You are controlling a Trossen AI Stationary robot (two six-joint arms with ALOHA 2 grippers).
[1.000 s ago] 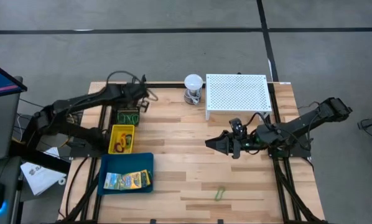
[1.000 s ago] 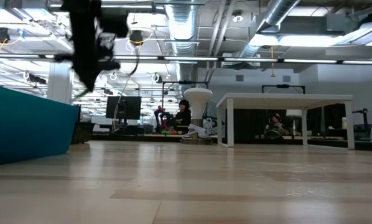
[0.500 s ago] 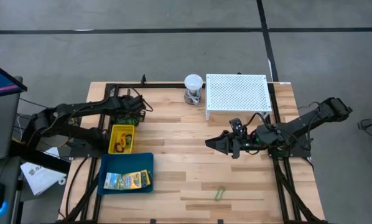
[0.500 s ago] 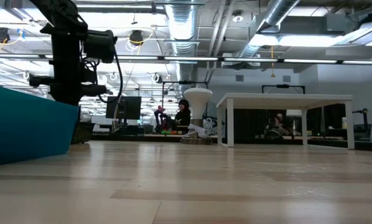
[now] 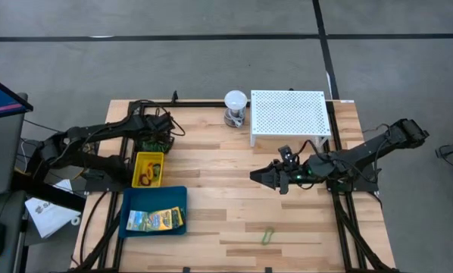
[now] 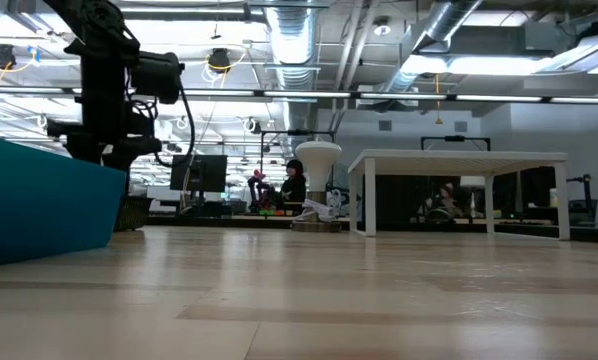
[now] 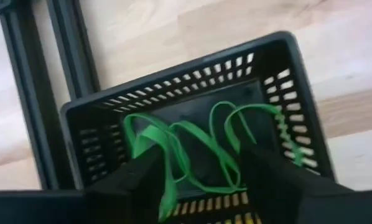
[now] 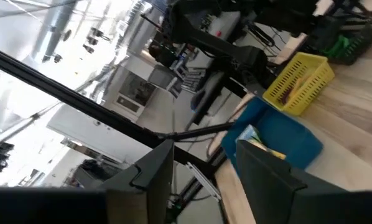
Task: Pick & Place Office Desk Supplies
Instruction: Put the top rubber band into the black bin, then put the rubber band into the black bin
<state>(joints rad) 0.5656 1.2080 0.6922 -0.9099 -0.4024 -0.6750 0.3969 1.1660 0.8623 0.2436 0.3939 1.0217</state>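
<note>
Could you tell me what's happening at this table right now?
The left gripper hangs open over the black mesh basket, where green loops lie. The right gripper hovers open above mid-table. One green loop lies loose near the front edge; the yellow bin and blue tray hold other supplies.

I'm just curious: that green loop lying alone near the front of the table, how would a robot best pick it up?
From straight above, pinching across one long side of the green loop: it lies flat and thin on the table, with open wood all round.
</note>
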